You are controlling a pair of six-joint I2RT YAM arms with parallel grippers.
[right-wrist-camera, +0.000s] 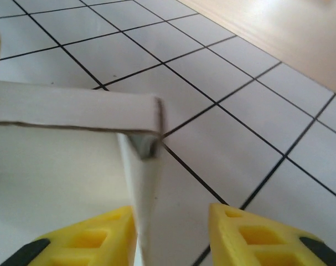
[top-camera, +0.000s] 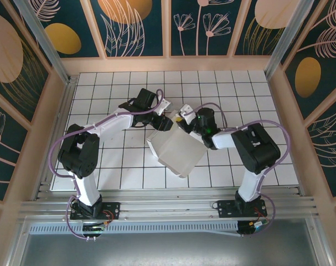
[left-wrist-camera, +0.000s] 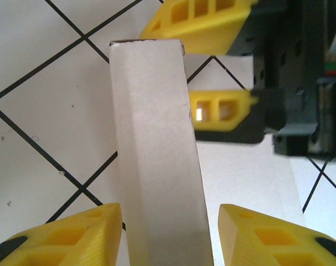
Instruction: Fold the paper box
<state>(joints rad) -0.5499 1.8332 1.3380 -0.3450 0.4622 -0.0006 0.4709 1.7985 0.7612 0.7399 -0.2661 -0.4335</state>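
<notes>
The white paper box (top-camera: 176,152) stands partly folded in the middle of the grid mat, with both grippers at its far corner. My left gripper (top-camera: 163,123) comes in from the left and my right gripper (top-camera: 182,119) from the right. In the left wrist view my left gripper (left-wrist-camera: 169,209) is open astride a narrow upright box panel (left-wrist-camera: 156,138); the left finger meets its edge and a thin gap shows on the right. In the right wrist view my right gripper (right-wrist-camera: 170,210) is open, a box wall (right-wrist-camera: 143,183) beside its left finger and a folded flap (right-wrist-camera: 73,111) above it.
The white grid mat (top-camera: 107,83) covers the table inside a wooden frame with patterned walls (top-camera: 137,22). The right gripper's yellow fingers (left-wrist-camera: 220,108) and black body (left-wrist-camera: 300,83) sit close beyond the panel in the left wrist view. Bare mat (right-wrist-camera: 239,83) lies to the right.
</notes>
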